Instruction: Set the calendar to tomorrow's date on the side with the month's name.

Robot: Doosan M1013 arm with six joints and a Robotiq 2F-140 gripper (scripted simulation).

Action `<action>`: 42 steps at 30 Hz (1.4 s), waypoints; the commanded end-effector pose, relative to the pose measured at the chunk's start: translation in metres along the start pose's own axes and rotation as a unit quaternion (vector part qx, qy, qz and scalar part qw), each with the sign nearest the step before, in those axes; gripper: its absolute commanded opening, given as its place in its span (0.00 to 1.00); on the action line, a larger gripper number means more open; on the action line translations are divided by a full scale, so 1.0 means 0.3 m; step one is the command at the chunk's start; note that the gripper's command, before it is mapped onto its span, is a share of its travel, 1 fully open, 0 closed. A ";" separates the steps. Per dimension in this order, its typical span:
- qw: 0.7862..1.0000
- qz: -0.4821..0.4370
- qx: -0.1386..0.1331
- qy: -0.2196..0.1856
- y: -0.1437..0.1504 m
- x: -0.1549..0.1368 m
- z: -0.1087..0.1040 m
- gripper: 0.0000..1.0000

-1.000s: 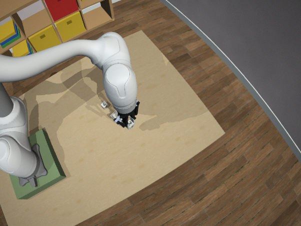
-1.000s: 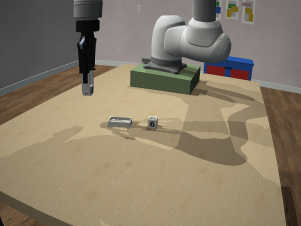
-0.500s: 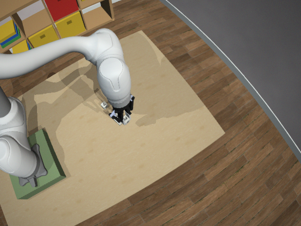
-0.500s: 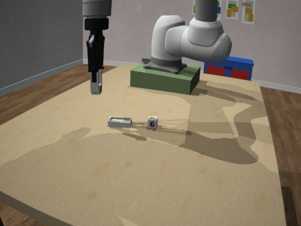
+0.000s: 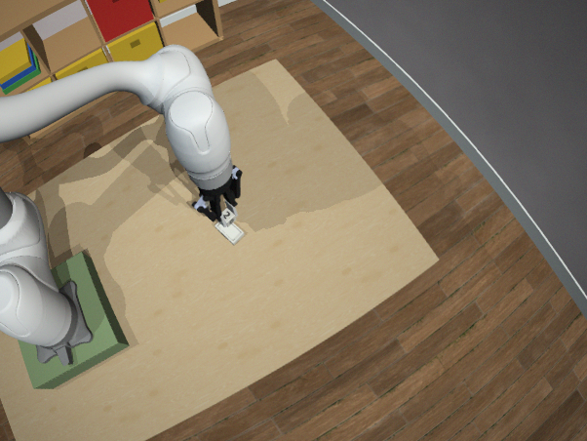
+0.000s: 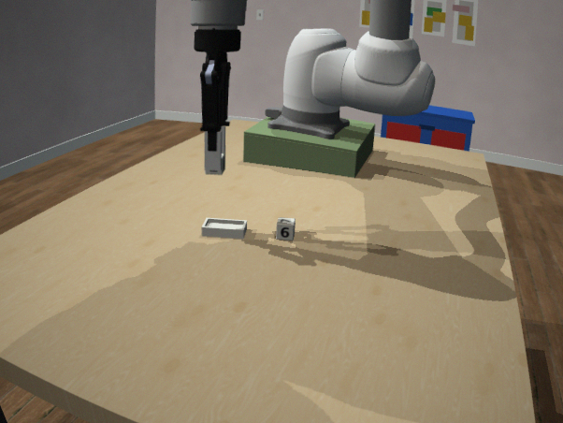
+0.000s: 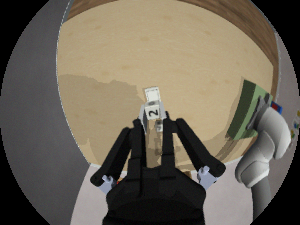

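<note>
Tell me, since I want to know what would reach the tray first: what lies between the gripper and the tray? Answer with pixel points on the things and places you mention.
The cube showing a 2 (image 5: 227,215) (image 7: 153,112), clamped at the gripper's (image 5: 228,213) (image 6: 214,165) (image 7: 153,110) fingertips, as top and wrist views show.

In the exterior view, the gripper (image 5: 227,210) (image 6: 215,164) (image 7: 153,108) has moved right, carrying the cube showing a 2 (image 5: 227,216) (image 7: 153,111). From above, the tray (image 5: 236,241) (image 6: 224,233) (image 7: 152,94) is now more exposed, while the cube marked 6 (image 6: 285,231) has become hidden.
</note>
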State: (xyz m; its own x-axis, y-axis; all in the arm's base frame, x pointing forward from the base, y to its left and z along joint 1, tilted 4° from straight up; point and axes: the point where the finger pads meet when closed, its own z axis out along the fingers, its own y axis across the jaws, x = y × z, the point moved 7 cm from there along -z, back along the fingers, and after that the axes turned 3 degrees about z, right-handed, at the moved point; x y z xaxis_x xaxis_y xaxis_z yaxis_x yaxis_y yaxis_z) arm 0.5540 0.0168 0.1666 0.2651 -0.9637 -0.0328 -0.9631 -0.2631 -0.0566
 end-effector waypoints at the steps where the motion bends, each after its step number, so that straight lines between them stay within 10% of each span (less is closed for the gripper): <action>1: 1.000 0.000 0.000 0.000 0.000 0.000 0.000 0.16; 42: 1.000 0.000 0.000 0.000 0.000 0.000 0.220 0.16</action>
State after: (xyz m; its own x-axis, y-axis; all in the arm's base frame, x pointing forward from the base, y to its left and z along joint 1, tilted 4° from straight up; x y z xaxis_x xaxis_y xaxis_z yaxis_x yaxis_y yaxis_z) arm 0.5571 0.0200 0.1008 0.2651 -0.9637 -0.0328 -0.9631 -0.2630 -0.0565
